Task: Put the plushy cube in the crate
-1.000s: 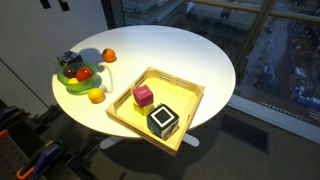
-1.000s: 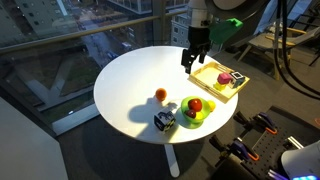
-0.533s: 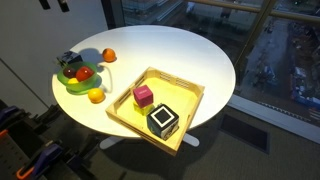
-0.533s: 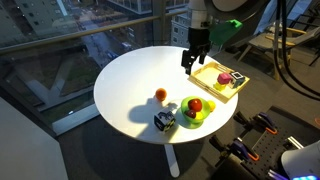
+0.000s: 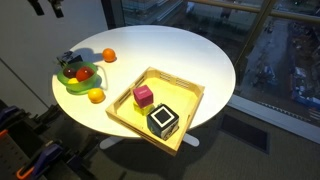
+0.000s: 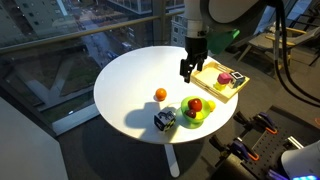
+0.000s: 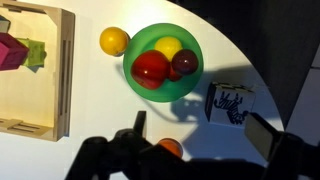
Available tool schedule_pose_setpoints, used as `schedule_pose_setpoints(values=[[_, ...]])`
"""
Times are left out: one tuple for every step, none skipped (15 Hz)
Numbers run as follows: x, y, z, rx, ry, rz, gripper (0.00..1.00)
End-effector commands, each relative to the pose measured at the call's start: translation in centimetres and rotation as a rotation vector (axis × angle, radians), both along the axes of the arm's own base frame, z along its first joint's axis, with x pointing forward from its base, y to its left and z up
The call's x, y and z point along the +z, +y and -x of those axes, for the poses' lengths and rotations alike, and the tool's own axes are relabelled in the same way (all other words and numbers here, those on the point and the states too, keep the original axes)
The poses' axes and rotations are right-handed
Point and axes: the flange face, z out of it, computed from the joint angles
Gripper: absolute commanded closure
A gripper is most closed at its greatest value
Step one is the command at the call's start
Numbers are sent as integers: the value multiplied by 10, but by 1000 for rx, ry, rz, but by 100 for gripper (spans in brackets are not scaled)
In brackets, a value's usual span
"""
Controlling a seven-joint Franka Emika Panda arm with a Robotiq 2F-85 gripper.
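A round white table (image 5: pixel 190 55) fills both exterior views. The robot arm (image 6: pixel 205 20) reaches down over it from the far right in an exterior view. The yellow crate (image 5: pixel 182 98) sits at the near right edge of the table, and its wooden wall takes up the left side of the wrist view. A green plate (image 5: pixel 75 86) lies at the left edge, well apart from the crate, and holds a red apple (image 7: pixel 151 69), a yellow fruit (image 7: pixel 168 47) and a darker red one (image 7: pixel 184 63).

Inside the crate stand a black cube (image 5: pixel 163 122) with white squares, at the near side, and a smaller pink cube (image 5: pixel 143 95) just behind it.

The gripper (image 6: pixel 188 72) hangs above the table near the plushy cube, its jaws spread wide and empty.

The plushy cube (image 7: pixel 230 103), dark grey and white, sits on the table just beside the plate, outside the crate; an exterior view shows it at the plate's far left (image 5: pixel 66 58).

One orange (image 5: pixel 109 56) lies on the table beyond the plate, and a round yellow fruit (image 5: pixel 96 95) is on its near side.
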Motion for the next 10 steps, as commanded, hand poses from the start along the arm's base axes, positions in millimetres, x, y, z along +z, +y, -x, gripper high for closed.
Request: schedule_pose_setpoints(values=[[-10,13,7,7,16,2,0],[-13,16,9,9,21,6,0],[-18,20,11,9,23,12,0],[-22,22,12,9,25,14,0],[-25,25,13,13,27,12,0],[-29,28,14,18,25,10,0],[-34,30,15,22,20,5,0],[-38,32,16,25,15,0,0],[-43,33,17,29,9,-5,0],[-48,35,18,36,-2,-11,0]])
